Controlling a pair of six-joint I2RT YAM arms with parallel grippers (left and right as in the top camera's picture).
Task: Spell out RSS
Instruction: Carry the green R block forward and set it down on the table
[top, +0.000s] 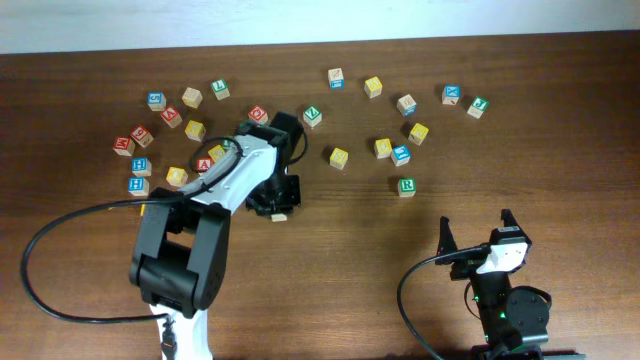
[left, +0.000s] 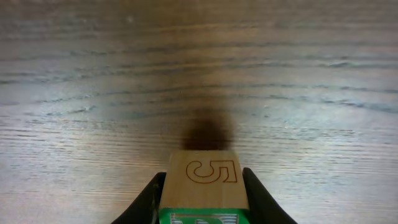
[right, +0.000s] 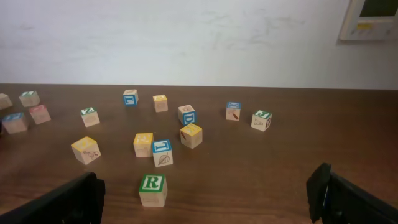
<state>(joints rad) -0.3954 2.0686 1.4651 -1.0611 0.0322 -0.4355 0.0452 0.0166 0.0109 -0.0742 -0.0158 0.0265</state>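
The R cube (top: 406, 186), with a green border and white letter, stands alone right of centre; it also shows in the right wrist view (right: 152, 188). My left gripper (top: 274, 203) (left: 202, 202) is shut on a wooden cube (left: 202, 179) that has a green-bordered face and an outlined character like a 5 or S, held low over the table. Yellow-faced cubes (top: 339, 157) (top: 418, 133) lie among the scattered cubes; their letters cannot be read. My right gripper (top: 476, 232) (right: 208, 199) is open and empty, below the R cube.
Many cubes lie across the back: a cluster at the left (top: 170, 117) with red and blue faces, and a looser group at the right (top: 452, 94). A blue-faced cube (right: 162, 152) sits just behind the R cube. The left arm's black cable (top: 60, 230) loops over the front left.
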